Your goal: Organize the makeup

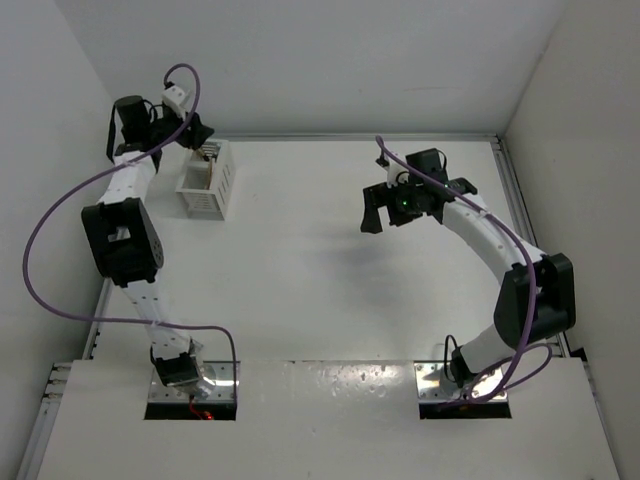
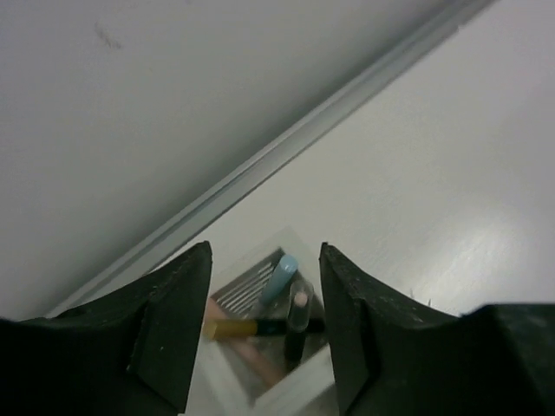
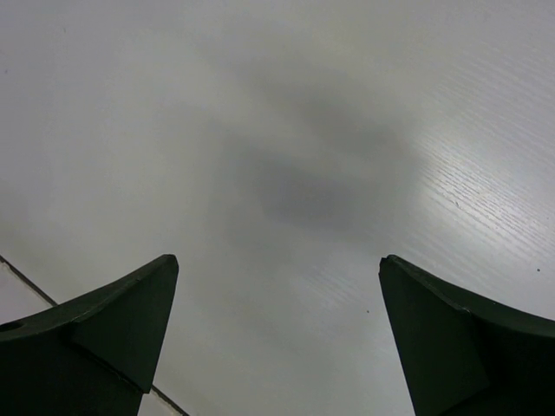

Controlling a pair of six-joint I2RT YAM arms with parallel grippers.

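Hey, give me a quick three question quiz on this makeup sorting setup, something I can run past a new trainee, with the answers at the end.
1. True or false: the right gripper is shut on a makeup stick.
2. The left gripper hangs over: A) the white slotted box; B) the middle of the table; C) the right arm's base.
3. In the left wrist view, what colour is the stick leaning in the box just above the black stick with gold end?
Key: 1 false, it is open and empty. 2 A. 3 light blue, the light blue stick.

One box [image 1: 222, 186], at least three makeup sticks [image 2: 279, 277]
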